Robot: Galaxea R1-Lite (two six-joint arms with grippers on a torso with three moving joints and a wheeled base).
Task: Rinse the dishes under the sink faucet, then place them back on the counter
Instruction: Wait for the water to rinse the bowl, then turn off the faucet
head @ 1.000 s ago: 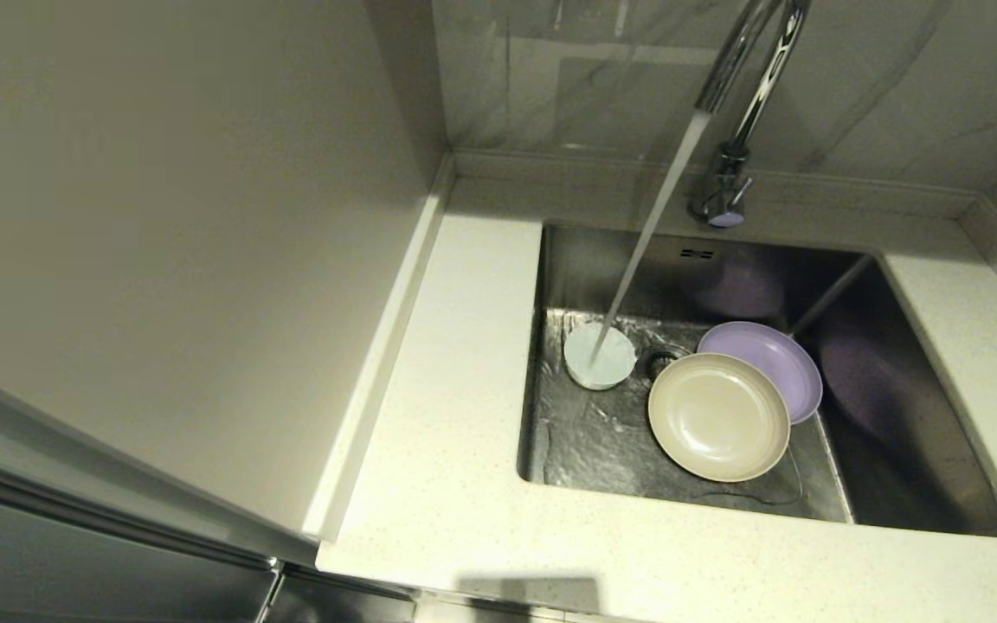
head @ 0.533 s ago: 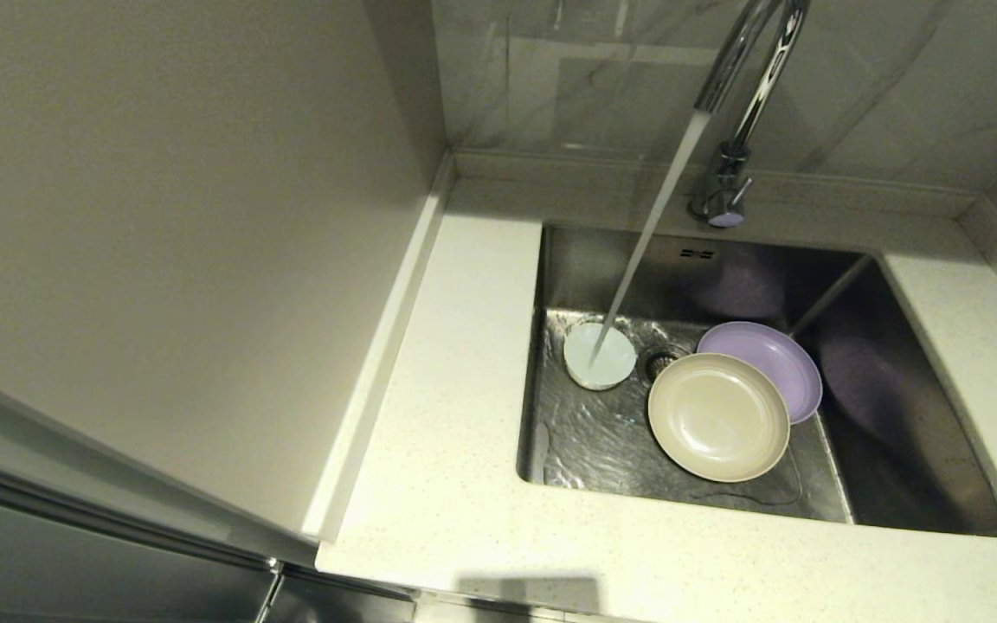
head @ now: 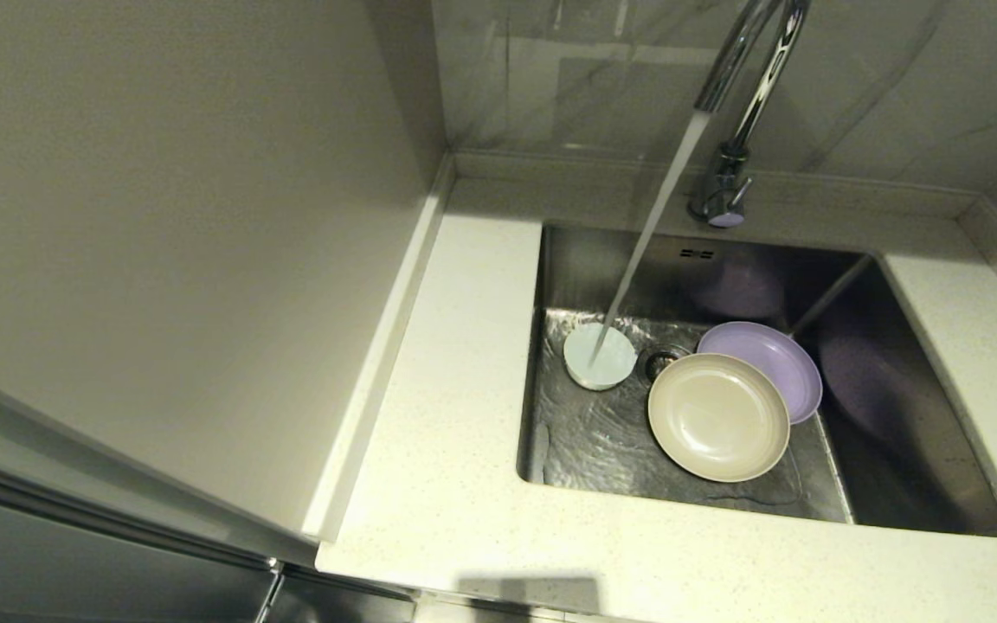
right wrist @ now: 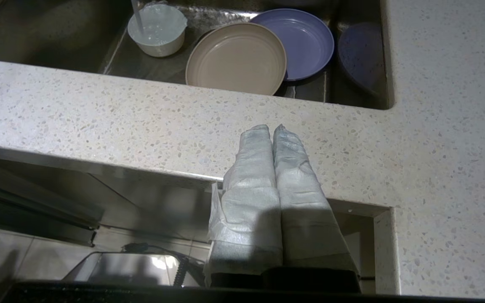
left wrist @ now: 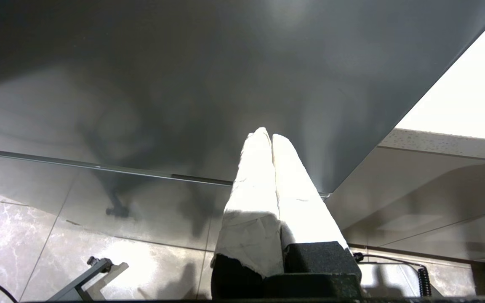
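Observation:
Water runs from the chrome faucet (head: 734,95) into the small white bowl (head: 600,356) on the floor of the steel sink (head: 914,407). Beside the bowl lies the beige plate (head: 718,416), overlapping the lilac plate (head: 780,355) behind it. The right wrist view shows the same bowl (right wrist: 157,28), beige plate (right wrist: 236,58) and lilac plate (right wrist: 305,40) beyond the counter (right wrist: 99,113). My right gripper (right wrist: 271,127) is shut and empty, low at the counter's front edge. My left gripper (left wrist: 266,132) is shut and empty, down by a dark cabinet front. Neither arm appears in the head view.
The speckled counter (head: 455,450) wraps round the sink, with a raised rim at the back and left. A tall beige panel (head: 161,216) stands on the left. The drain strainer (head: 659,360) sits between bowl and plates. Grey marbled tile backs the faucet.
Only the running water and its ripples on the sink floor shift. The dishes stay put and no arm enters the head view.

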